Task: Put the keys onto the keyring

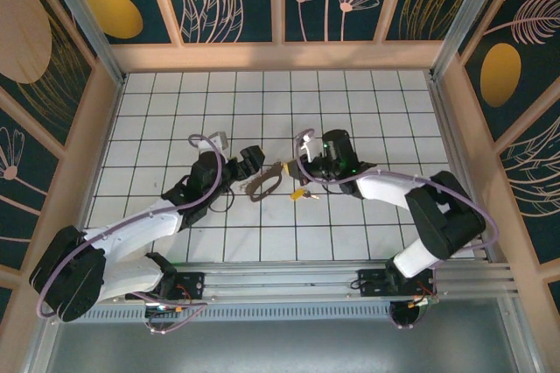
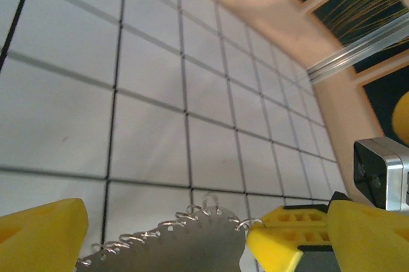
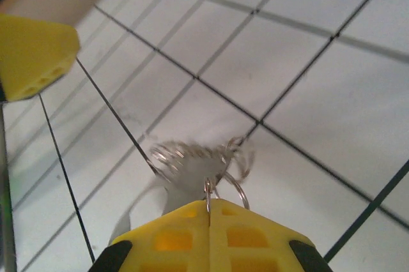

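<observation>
White tiled tabletop w/ black grid lines, walled by leaf-pattern panels. Near its centre is the keyring, a thin dark brown oval btwn the two arms. In the left wrist view its metal edge carries a row of small wire loops. Just right of it are the keys, a small silvery bunch, one w/ a yellow head.

The left gripper has its fingers spread wide, not yet gripping the keyring. The right gripper is closed tight, pinching the keyring by a thin ring.

Risks, as a judgement: the pinch has very little metal in it, so a twist or a snag on the loops could pull the keys free & drop them. The keyring, held by one loop only, may swivel if pushed.

Count: 1 keyring, 1 yellow-headed key, other keys too blurred to count, 2 grippers.
</observation>
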